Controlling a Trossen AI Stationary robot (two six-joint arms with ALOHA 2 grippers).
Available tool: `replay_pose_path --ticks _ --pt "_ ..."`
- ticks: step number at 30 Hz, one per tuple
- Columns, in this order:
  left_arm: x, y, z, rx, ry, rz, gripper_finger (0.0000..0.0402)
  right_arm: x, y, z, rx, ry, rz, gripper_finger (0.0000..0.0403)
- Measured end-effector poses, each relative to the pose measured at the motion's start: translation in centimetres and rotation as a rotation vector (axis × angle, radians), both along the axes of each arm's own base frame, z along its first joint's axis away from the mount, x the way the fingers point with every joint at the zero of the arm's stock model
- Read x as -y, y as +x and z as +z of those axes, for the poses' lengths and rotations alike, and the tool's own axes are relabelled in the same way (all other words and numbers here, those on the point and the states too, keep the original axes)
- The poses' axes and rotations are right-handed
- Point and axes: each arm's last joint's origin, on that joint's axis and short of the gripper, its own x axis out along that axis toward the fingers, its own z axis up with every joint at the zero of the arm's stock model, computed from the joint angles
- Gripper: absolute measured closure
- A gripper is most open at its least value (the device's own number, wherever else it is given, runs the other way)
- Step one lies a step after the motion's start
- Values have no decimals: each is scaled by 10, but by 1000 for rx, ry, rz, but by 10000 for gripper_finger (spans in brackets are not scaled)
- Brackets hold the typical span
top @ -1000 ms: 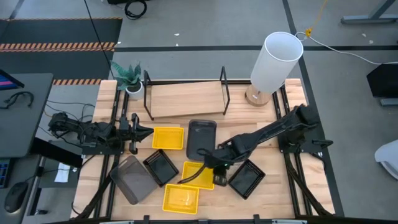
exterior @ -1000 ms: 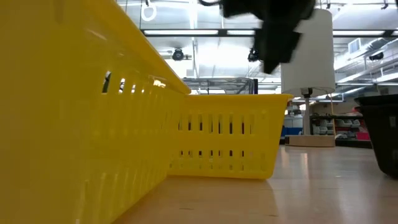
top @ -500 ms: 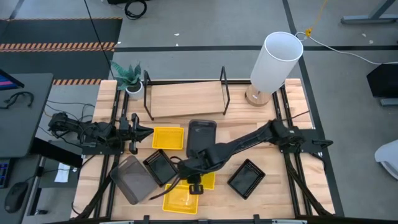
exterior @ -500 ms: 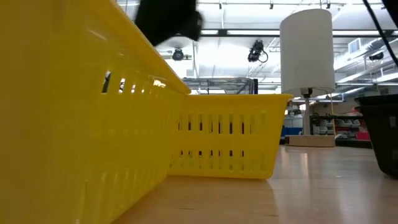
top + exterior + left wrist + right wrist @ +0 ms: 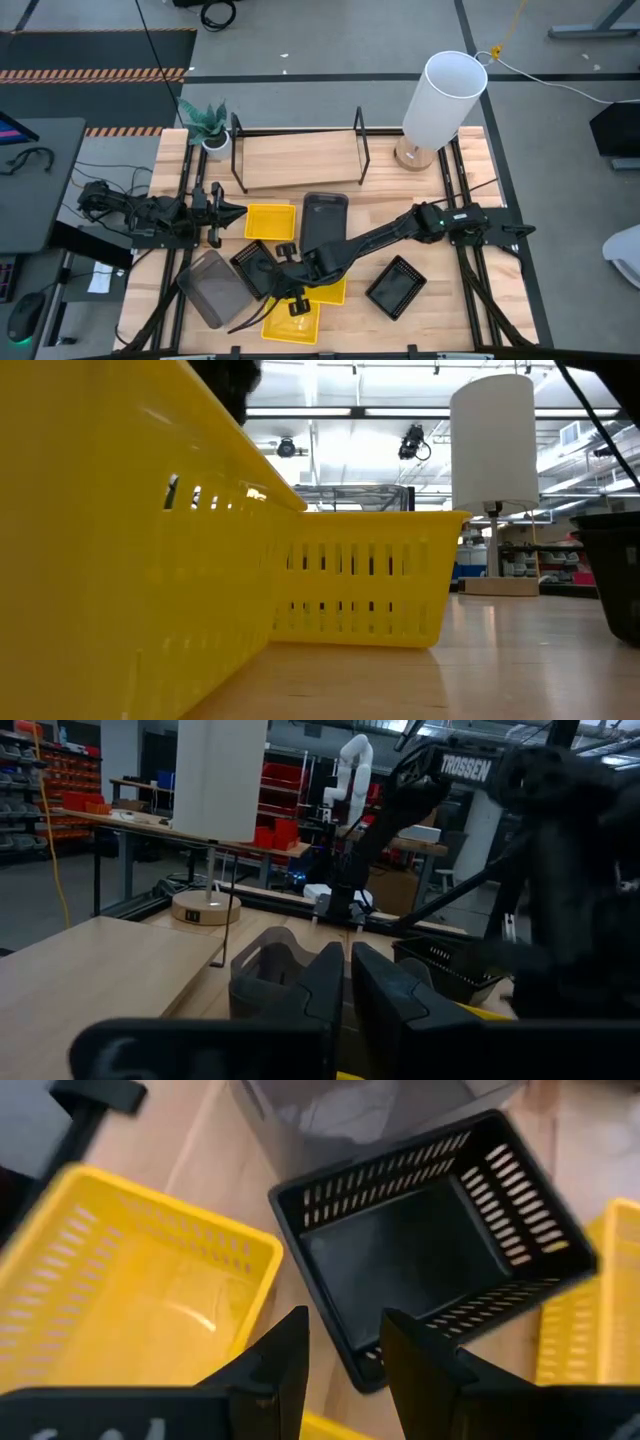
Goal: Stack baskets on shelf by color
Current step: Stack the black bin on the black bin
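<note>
My right gripper [image 5: 340,1355] hovers part-open, empty, over black basket [image 5: 430,1240], yellow basket [image 5: 130,1290] at its 9 o'clock. Left gripper [image 5: 345,980] shut, empty, at bench [image 5: 440,300] edge.

A light wooden slatted table [image 5: 470,150] carries everything. At its back lie a pale wooden shelf board with black wire uprights [image 5: 298,158], a small potted green plant [image 5: 207,124] and a tall white cylinder lamp on a round wooden base [image 5: 437,100]. Nearer the front lie three bright yellow plastic baskets [image 5: 270,222], two translucent dark grey baskets [image 5: 212,288] and two small black perforated baskets [image 5: 396,286].
</note>
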Motion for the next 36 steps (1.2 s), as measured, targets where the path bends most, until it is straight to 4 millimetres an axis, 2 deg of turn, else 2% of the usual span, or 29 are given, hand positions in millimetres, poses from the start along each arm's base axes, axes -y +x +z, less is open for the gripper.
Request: replay_pose_path --ticks 3,13,23,28,32,36 --pt "0 0 0 0 0 0 365 3 4 -10 -7 -30 23 273" --pt "0 0 0 0 0 0 372 3 9 -14 52 -82 115 272" --pt "0 0 0 0 0 0 371 5 4 -40 -9 -101 131 272" --pt "0 0 0 -1 0 0 372 6 3 -43 -12 -148 145 273" --pt "0 0 0 0 0 0 366 6 2 -43 -17 -152 146 283" --pt "0 0 0 0 0 0 367 6 2 -44 -22 -168 168 312"
